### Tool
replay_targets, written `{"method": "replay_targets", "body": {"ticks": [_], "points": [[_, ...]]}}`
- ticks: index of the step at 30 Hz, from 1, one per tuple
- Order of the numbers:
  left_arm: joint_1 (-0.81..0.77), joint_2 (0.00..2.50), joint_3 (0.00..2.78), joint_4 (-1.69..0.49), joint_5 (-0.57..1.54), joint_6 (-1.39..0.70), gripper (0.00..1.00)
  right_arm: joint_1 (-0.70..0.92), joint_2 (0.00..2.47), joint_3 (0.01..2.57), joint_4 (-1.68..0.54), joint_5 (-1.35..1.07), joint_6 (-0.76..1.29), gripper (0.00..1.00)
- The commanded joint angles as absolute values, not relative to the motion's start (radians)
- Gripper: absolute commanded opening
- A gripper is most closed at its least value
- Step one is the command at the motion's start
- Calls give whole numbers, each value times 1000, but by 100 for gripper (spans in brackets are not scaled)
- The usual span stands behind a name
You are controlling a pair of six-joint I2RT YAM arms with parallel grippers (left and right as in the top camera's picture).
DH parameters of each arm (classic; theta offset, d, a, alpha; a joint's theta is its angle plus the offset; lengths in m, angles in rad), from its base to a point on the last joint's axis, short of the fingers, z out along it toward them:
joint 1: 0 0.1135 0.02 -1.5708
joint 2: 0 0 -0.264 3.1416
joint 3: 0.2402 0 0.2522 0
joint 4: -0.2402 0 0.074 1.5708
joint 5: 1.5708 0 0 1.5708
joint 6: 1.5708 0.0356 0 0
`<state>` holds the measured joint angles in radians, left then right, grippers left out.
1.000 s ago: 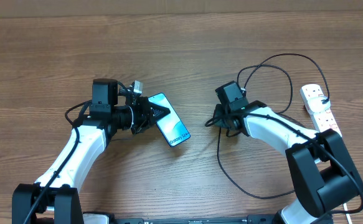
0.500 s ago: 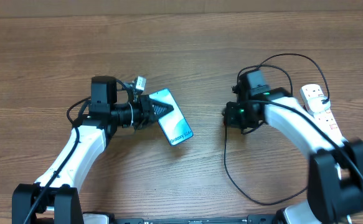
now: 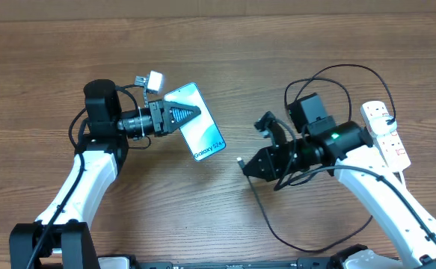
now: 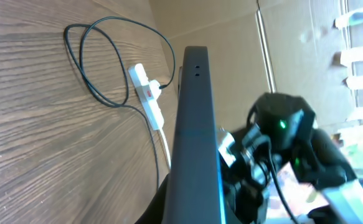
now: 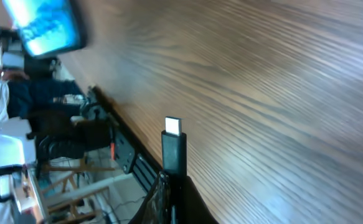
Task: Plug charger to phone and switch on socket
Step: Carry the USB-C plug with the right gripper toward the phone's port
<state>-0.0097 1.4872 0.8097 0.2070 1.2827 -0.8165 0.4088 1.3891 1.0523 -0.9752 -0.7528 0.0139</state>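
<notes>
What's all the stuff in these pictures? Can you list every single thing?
phone: one, light blue screen, held in the left hand, left of the middle.
charger: one, thin black cable, looped on the right side, its tip in the right hand.
socket: one, white strip with red switches, far right of the table.
table: one, brown wood, under everything.
left hand: one, black, shut on the phone.
right hand: one, black, shut on the charger, near the middle.
left arm: one, white and black, left side.
right arm: one, white and black, right side.
</notes>
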Motion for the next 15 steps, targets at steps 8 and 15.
{"method": "replay_targets", "body": {"ticks": [8, 15], "points": [[-3, 1486, 820, 216, 1296, -878, 4, 510, 1370, 1046, -819, -762, 109, 4], [-3, 1486, 820, 215, 1288, -853, 4, 511, 1370, 1046, -827, -823, 108, 4]]}}
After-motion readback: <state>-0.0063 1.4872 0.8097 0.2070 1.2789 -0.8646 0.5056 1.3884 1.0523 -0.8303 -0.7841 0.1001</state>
